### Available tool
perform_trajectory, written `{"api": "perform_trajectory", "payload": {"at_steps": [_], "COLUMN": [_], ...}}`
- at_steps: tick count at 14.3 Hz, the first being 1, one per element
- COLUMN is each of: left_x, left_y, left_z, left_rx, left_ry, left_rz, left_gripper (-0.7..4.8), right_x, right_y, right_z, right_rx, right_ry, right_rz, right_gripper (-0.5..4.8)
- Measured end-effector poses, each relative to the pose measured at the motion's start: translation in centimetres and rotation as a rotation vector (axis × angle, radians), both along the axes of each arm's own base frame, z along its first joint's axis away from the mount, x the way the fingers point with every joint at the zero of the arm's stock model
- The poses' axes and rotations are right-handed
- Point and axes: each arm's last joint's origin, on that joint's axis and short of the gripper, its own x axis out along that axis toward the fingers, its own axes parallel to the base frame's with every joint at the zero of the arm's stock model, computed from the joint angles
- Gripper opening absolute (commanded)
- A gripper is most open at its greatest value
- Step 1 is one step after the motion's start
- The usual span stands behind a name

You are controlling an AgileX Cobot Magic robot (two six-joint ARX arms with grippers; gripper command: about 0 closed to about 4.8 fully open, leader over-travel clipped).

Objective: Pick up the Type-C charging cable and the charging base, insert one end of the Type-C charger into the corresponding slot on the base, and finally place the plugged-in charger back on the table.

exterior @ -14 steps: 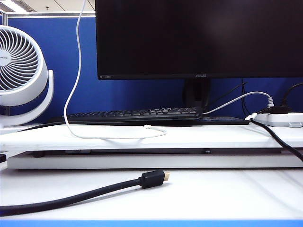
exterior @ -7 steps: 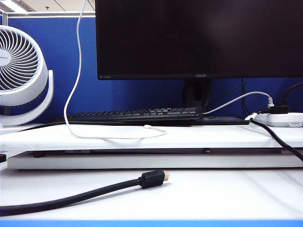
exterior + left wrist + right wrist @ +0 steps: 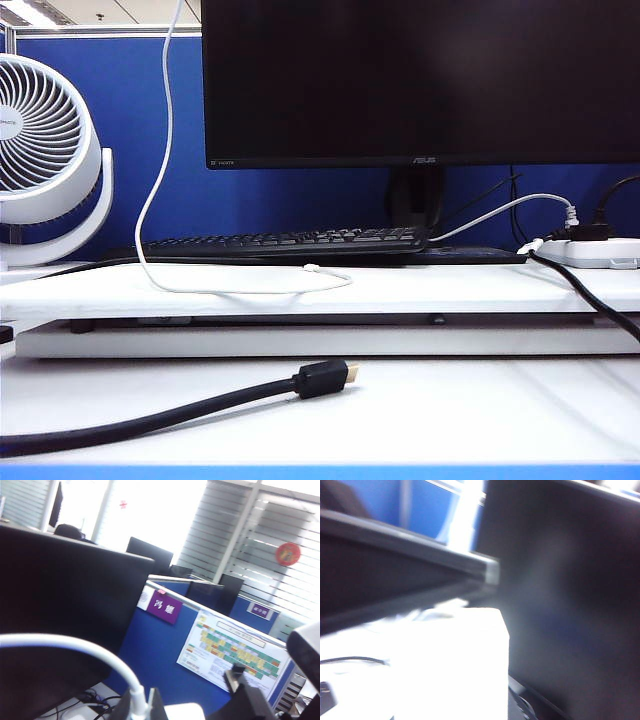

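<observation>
The Type-C charging cable (image 3: 160,160) hangs down from above the exterior view, curves along the raised platform of the table (image 3: 450,285) and ends in a free white plug (image 3: 314,268). Neither gripper shows in the exterior view. In the left wrist view my left gripper (image 3: 139,702) is shut on the cable's other plug (image 3: 137,700), and the cord (image 3: 65,642) arcs away from it. The right wrist view is blurred. A white boxy block, the charging base (image 3: 445,665), fills the space at my right gripper (image 3: 445,705), which is closed on it.
A thick black cable with a gold-tipped plug (image 3: 322,379) lies across the front of the table. On the platform stand a white fan (image 3: 45,150), a black keyboard (image 3: 285,242), a monitor (image 3: 420,80) and a power strip (image 3: 595,250) with cords.
</observation>
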Motion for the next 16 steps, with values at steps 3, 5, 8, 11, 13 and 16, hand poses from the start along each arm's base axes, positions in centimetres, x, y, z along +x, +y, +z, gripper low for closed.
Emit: {"api": "perform_trajectory", "payload": {"at_steps": [3,5,8,11,13,16], "left_x": [-0.06,-0.06,-0.14,-0.18,-0.24,-0.33], "left_y": [0.00,0.00,-0.04,-0.05,-0.02,0.05], "left_z": [0.13,0.14,0.20,0.26,0.29,0.38], "left_rx": [-0.014,-0.015,-0.019,-0.022,-0.026,-0.029], "left_ry": [0.000,0.000,-0.003,-0.007,0.007,0.010], "left_rz": [-0.008,-0.008,-0.014,-0.017,-0.057,-0.074], "left_gripper": [-0.06,-0.06,-0.06,-0.06,-0.06,-0.06], "right_x": [-0.13,-0.17,-0.52,-0.63,-0.71,-0.80], "right_y": [-0.03,-0.08,-0.41,-0.51,-0.41,-0.50], "right_z": [0.10,0.13,0.32,0.39,0.39,0.47], "right_rx": [0.003,0.005,0.049,0.088,0.107,0.111], "right_ry": [-0.004,-0.005,0.023,0.048,0.067,0.067], "right_rz": [0.021,0.021,0.021,0.017,0.065,0.087], "right_gripper": [-0.01,-0.01,-0.01,-0.01,-0.01,-0.01]}}
